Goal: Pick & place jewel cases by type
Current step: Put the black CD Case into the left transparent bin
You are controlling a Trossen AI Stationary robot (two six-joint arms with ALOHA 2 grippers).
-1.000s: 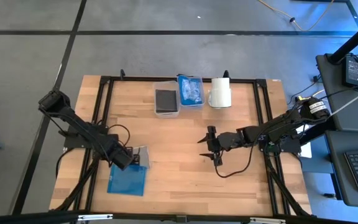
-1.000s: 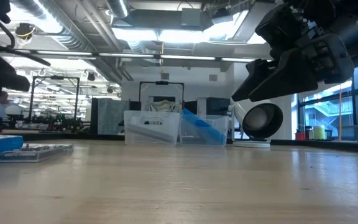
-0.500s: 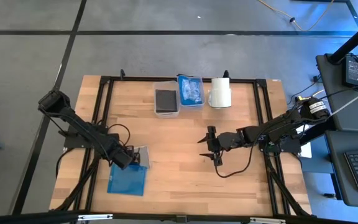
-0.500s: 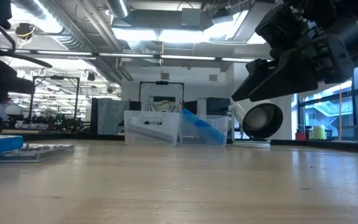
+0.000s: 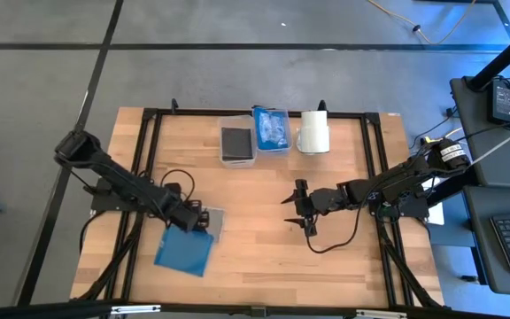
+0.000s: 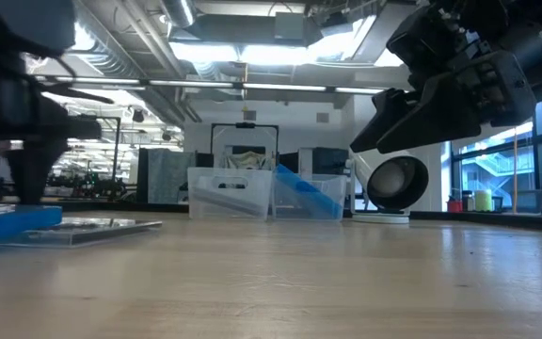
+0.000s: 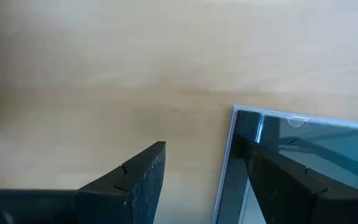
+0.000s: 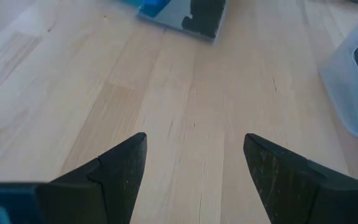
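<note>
Left gripper (image 5: 204, 215), fingers spread, sits low over a clear jewel case (image 5: 212, 221) touching a blue jewel case (image 5: 185, 254). Two bins (image 5: 237, 146) and a white roll (image 5: 314, 133) stand close together. Right gripper (image 5: 301, 210) hovers spread mid-table.

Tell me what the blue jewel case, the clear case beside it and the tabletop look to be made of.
Blue jewel case: seemingly translucent tinted plastic, smooth and glossy, thin and flat. Clear case: apparently transparent hard plastic with a ribbed dark spine; light glints off its lid, under the left gripper. Tabletop: pale wood planks by the visible grain and seams, with a matte finish.
</note>
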